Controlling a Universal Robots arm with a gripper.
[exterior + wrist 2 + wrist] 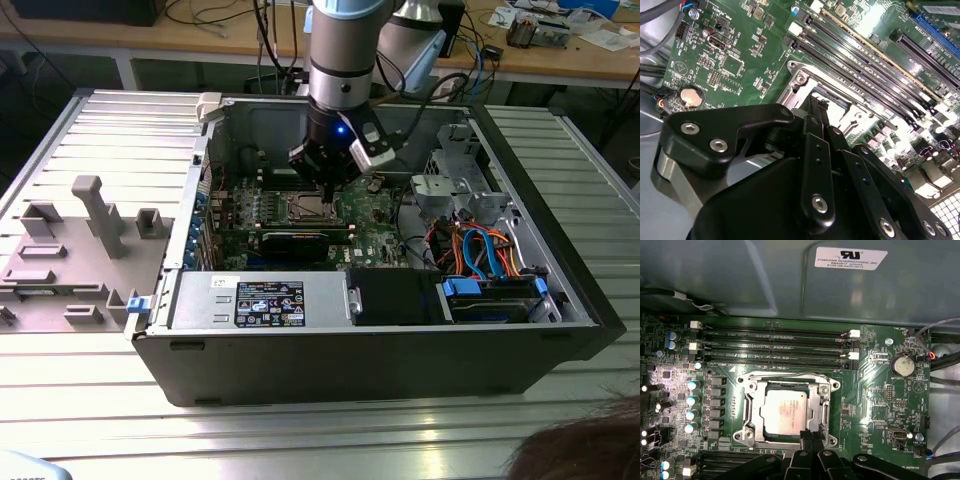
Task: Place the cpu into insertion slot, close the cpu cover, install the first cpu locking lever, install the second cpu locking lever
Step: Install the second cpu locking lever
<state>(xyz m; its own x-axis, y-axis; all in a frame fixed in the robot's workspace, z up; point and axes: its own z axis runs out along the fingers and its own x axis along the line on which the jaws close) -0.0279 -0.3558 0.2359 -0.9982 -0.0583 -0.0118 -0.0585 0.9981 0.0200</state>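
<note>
While the hand [809, 436] sits low over the socket, we read the cpu [785, 411] as seated in the insertion slot at centre frame of the first wrist view, with the cpu cover [752, 407] down around it. Levers: we can't tell if either is locked. Chip top is dull silvery-tan, flat, square. Fingertips look pinched together at the cover's lower edge, gripping nothing we can make out.

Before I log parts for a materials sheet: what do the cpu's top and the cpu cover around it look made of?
The cpu top looks like dull, matte metal, silvery-tan with faint print and no sharp glints. The cpu cover looks like thin stamped bare metal, likely steel, brighter and catching light along its edges.
</note>
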